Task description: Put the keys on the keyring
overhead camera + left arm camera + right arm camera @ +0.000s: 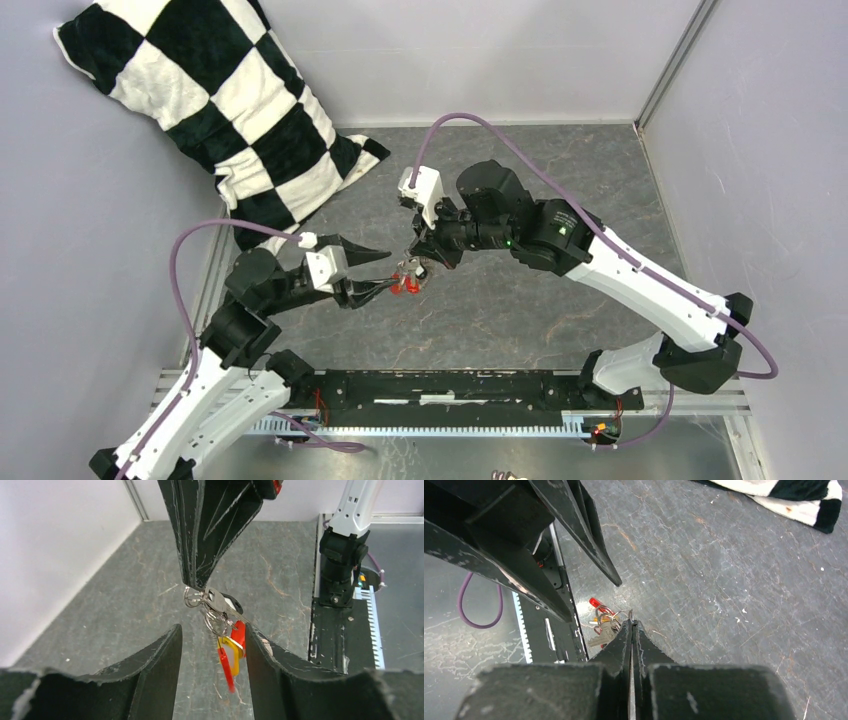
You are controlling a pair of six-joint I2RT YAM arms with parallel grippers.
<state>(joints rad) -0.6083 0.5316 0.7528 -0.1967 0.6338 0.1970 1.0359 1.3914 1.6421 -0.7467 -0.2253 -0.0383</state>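
Note:
My right gripper [631, 624] is shut on the keyring [624, 613], pinching its thin silver wire loop at the fingertips. It holds the keyring [193, 599] up above the table. From it hang the keys [225, 611]: a black-headed one with a silvery blade, a red-headed one [239, 632], a yellow-headed one [231, 648], and a red strip [227, 669] lowest. My left gripper [213, 630] stands open with the hanging bunch between its fingers, the red head close to the right finger [270, 660]. From above, the bunch [406, 281] shows between both grippers at the table's middle.
A black-and-white checkered pillow [220, 110] leans in the far left corner. The black mounting rail [450, 390] runs along the near edge, with the right arm's base [344, 555] on it. Grey walls close in the table on three sides.

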